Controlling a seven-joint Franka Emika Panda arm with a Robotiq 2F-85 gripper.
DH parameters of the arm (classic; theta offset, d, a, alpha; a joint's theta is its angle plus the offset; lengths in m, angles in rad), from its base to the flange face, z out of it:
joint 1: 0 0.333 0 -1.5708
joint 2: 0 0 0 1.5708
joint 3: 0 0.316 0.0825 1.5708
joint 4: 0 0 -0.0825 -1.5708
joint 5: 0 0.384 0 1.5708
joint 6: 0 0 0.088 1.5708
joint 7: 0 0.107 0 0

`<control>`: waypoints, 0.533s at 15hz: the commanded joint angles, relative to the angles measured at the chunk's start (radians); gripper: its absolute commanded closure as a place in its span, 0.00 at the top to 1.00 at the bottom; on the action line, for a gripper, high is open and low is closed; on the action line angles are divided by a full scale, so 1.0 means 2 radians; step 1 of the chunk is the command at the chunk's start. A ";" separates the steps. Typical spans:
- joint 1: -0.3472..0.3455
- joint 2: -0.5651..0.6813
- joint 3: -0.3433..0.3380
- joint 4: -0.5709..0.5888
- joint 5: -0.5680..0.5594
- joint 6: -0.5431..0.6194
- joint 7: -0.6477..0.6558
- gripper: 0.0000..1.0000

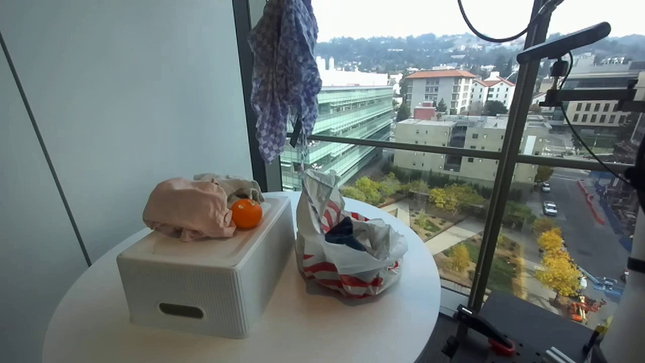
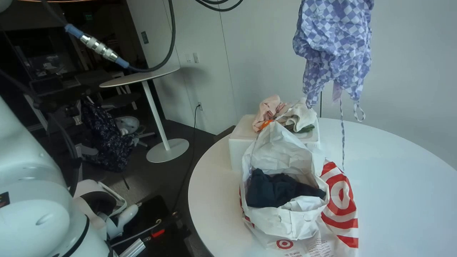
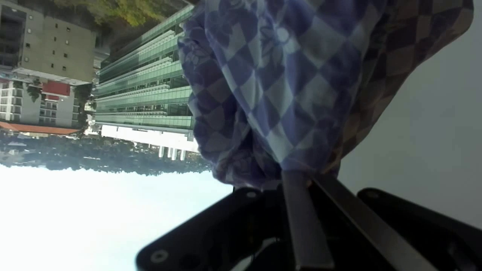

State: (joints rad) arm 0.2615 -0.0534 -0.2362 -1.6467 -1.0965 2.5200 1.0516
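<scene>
Looking out through a tall window [image 1: 413, 146] on buildings [image 1: 438, 91] and hazy hills [image 1: 373, 53], and backing onto a pale wall [image 1: 126, 101] to one side. Spreading a round white table [image 1: 342, 327] across both exterior views. Clamping a purple checked cloth [image 3: 293, 90] in the gripper [image 3: 305, 176], with jaws pressed tightly together on a gathered end of the fabric in the wrist view. Dangling the checked cloth in loose folds in mid-air, lining up above the gap between a white box [image 1: 181, 282] and a striped bag [image 1: 352, 272] in an exterior view, and trailing a thin string [image 2: 342, 135] down toward the bag, leaving any contact there uncertain. Seating the box and the bag near each other on the table. Bearing a pink cloth [image 1: 186, 209], a beige cloth [image 1: 234, 185] and an orange [image 1: 246, 214] atop the box, nestling the orange just beside the pink folds, and showing something green [image 2: 305, 128] at the edge of the beige cloth in an exterior view, too small for naming. Standing the bag mouth-up, sporting red on white, and revealing a dark cloth [image 2: 275, 189] bundled inside. Catching a white arm [image 2: 39, 200] at the edge of an exterior view, and setting a far table [image 2: 142, 76] deeper in the room.
</scene>
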 commanded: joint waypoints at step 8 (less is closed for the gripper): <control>-0.105 -0.114 0.082 -0.053 0.076 -0.165 -0.077 0.01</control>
State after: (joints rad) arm 0.0833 -0.2177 -0.1052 -1.6932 -1.0530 2.2124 1.0184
